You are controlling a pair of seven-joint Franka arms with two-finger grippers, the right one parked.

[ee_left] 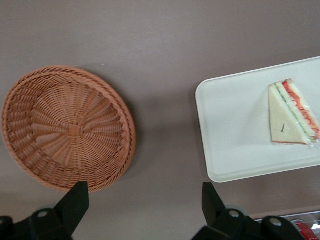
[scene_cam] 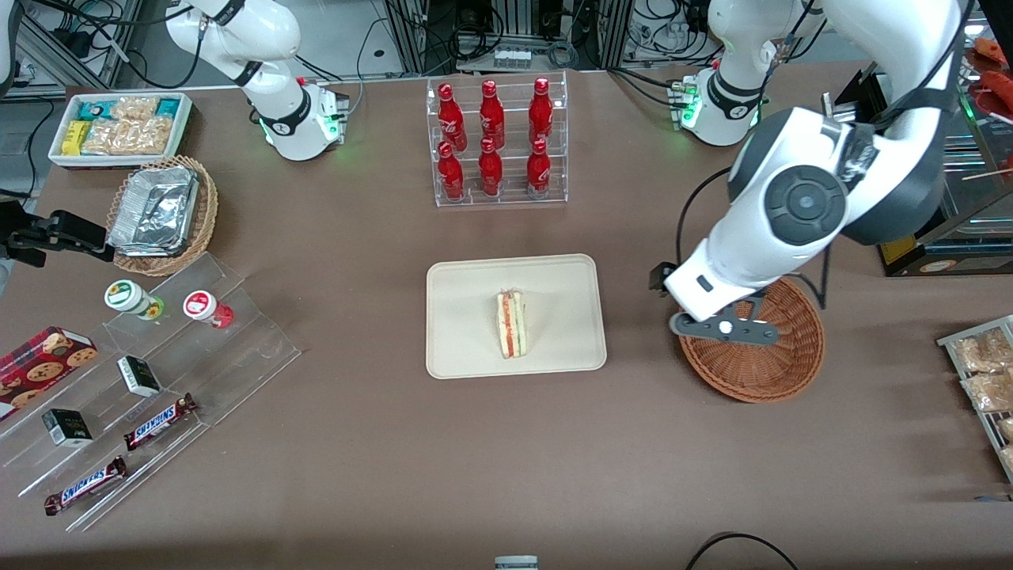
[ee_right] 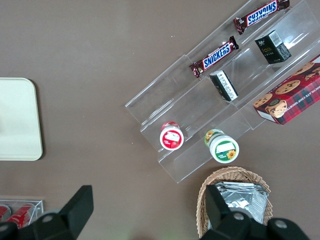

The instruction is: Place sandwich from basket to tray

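Note:
The sandwich [scene_cam: 511, 324] [ee_left: 292, 114], a pale wedge with red and green layers, lies on the cream tray [scene_cam: 467, 348] [ee_left: 230, 125] in the middle of the table. The reddish-brown wicker basket [scene_cam: 772, 364] [ee_left: 67, 132] stands beside the tray, toward the working arm's end, and holds nothing. My gripper [scene_cam: 724, 326] [ee_left: 145, 192] hangs above the table over the basket's rim on the tray's side. It is open, its black fingers [ee_left: 77, 200] wide apart with only bare table between them.
A clear rack of red bottles [scene_cam: 497, 142] stands farther from the front camera than the tray. Toward the parked arm's end are an acrylic stand [scene_cam: 158, 380] with snacks, a tan basket of foil containers [scene_cam: 162, 214] and a white bin [scene_cam: 119, 127]. Packets on a wire rack [scene_cam: 985, 380] lie at the working arm's end.

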